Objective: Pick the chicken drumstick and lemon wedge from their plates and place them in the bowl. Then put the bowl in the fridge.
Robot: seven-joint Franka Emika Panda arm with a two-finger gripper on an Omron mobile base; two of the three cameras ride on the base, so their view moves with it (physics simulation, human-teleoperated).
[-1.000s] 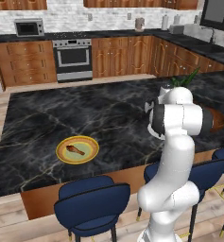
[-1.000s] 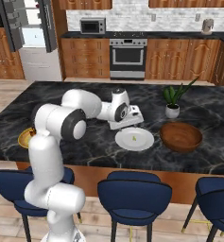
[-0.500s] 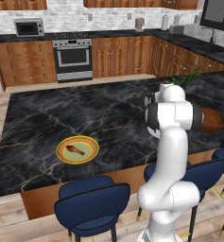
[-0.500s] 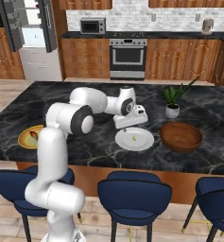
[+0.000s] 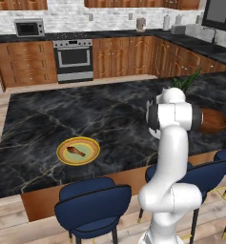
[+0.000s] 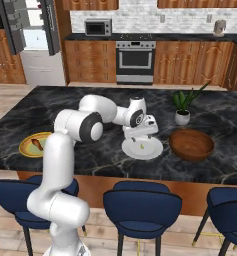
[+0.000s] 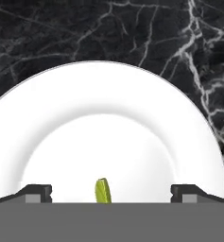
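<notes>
In the hand view the plain white plate (image 7: 108, 80) lies just below my gripper (image 7: 112, 193), which is open with its fingertips (image 7: 38, 193) far apart. The tiny yellow-green lemon wedge (image 7: 102, 191) stands on the plate between them, untouched. From the right base view the gripper (image 6: 140, 136) hovers low over the white plate (image 6: 155, 150) and the lemon wedge (image 6: 141, 146). The reddish-brown wooden bowl (image 6: 191, 144) sits just right of that plate. The brown chicken drumstick (image 5: 76, 151) lies on the yellow-rimmed plate (image 5: 88, 158) at the island's left.
A white plant pot (image 6: 182, 117) with green leaves stands behind the bowl. The fridge (image 6: 35, 37) is at the far left with its dark door (image 6: 15, 20) open. Blue stools (image 6: 142, 200) line the island's near edge. Oven (image 6: 135, 57) and cabinets fill the back wall.
The arm has stretched further over the island and the hand has dropped closer to the white plate. Plates, bowl and food have not moved.
</notes>
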